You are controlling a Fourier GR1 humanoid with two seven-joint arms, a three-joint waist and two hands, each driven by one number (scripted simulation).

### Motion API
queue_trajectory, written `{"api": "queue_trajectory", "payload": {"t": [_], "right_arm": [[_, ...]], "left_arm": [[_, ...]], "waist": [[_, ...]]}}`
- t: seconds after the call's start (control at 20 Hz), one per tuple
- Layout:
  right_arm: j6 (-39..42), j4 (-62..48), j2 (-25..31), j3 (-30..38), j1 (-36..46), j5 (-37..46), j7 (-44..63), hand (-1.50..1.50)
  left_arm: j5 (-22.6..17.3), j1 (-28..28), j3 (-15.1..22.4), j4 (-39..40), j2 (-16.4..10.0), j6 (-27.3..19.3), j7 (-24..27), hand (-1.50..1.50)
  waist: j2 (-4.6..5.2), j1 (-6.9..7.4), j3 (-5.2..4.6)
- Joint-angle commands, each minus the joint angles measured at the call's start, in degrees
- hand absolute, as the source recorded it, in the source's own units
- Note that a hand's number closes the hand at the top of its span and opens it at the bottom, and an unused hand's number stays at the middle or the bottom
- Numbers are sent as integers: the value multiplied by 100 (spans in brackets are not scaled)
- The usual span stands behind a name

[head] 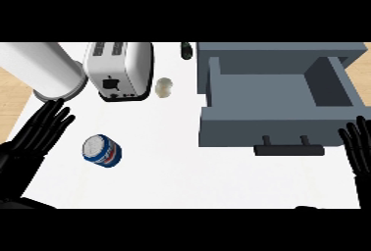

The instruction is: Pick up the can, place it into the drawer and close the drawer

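Blue-and-white metal can (101,149) sits near the spread-fingered left hand (39,135), well apart from the open grey drawer (246,128) and the straight-fingered right hand (358,147).

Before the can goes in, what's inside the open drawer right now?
The drawer shows only bare grey floor; the can is outside, on the counter. The drawer's front hides the nearest strip of floor.

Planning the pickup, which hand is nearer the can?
The left hand, beside the can; the right hand sits far across, past the open drawer.
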State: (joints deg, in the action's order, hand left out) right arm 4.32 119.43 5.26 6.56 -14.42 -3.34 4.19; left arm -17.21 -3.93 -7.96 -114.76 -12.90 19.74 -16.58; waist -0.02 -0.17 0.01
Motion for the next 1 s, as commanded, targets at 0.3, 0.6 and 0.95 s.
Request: {"api": "queue_trajectory", "payload": {"t": [0.3, 0.6, 0.95], "right_arm": [[390, -58, -77, 271, -285, -94, -391, -150], [74, -296, -321, 41, 117, 439, -284, -150], [708, -433, -31, 694, -114, -249, -522, -150]], "left_arm": [[819, 130, 221, 909, 415, 115, 719, -150], [1018, 328, 54, 1509, 365, 176, 1049, -150], [1222, 250, -213, 2277, 343, 236, 1785, -150]], "waist": [[-1, -7, 0], [1, 9, -1], [0, 3, 0]]}}
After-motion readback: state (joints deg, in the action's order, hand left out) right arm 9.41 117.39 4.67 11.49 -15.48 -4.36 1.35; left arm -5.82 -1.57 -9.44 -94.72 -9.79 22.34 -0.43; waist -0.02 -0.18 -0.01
